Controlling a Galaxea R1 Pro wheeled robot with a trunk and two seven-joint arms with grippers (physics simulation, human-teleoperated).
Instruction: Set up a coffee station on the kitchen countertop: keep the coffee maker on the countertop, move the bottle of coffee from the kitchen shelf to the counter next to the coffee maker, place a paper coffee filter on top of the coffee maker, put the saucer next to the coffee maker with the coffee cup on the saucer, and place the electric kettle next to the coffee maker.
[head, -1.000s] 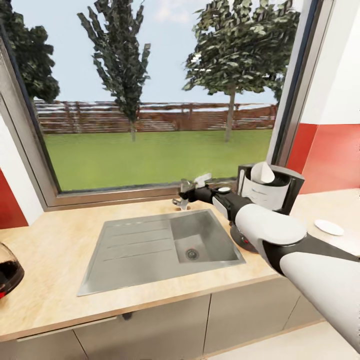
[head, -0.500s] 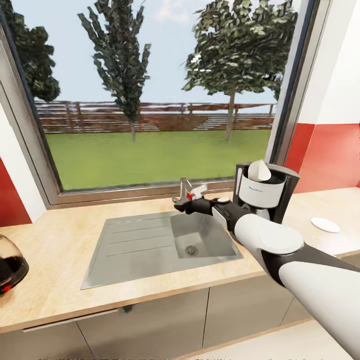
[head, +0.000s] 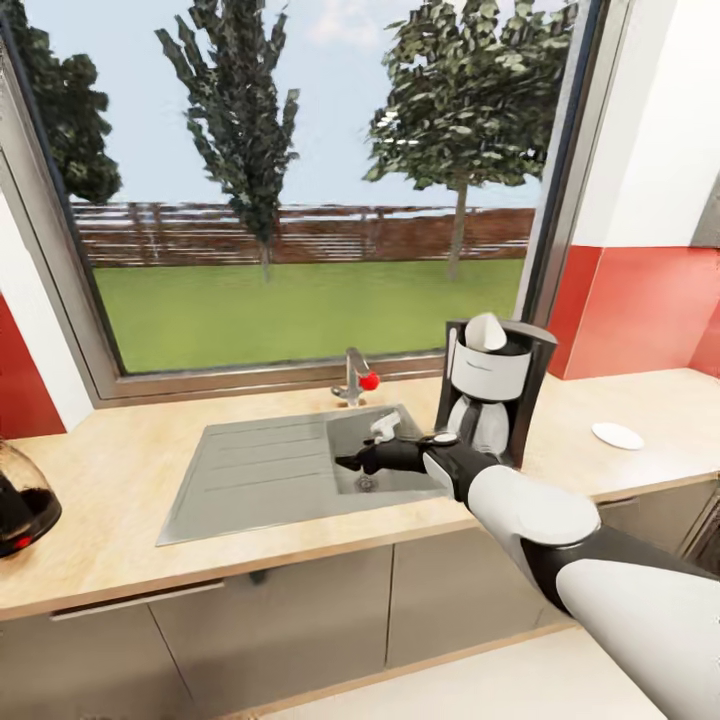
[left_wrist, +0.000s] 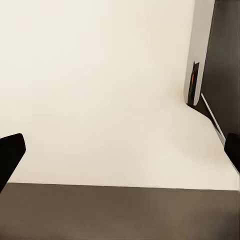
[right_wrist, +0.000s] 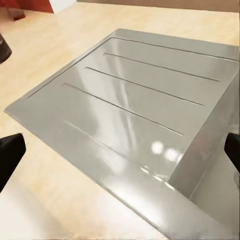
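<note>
A wide window (head: 300, 190) looks out on lawn, trees and a brown fence, with red and white wall on either side. Below it a long light wooden bench (head: 110, 500) runs across the head view, with grey cabinet fronts underneath. Set into the bench is a steel sink (head: 260, 475), its ribbed draining board to the left and its basin to the right, and a tap (head: 353, 375) with a red knob stands at the back edge.

The right arm (head: 540, 520), white and black, reaches in from the lower right, and its right tool (head: 350, 464) hangs over the basin, empty; in the right wrist view its fingertips (right_wrist: 10, 155) sit far apart at the picture's edges, over the draining board.

The coffee maker (head: 492, 400) stands on the bench just right of the sink, a paper coffee filter (head: 485, 333) on its top. A dark glass-bodied kettle (head: 25, 500) sits at the far left edge. A white saucer (head: 617, 435) lies well to the right of the coffee maker.

The left tool (left_wrist: 120, 155) is spread wide before a pale floor, holding nothing.
</note>
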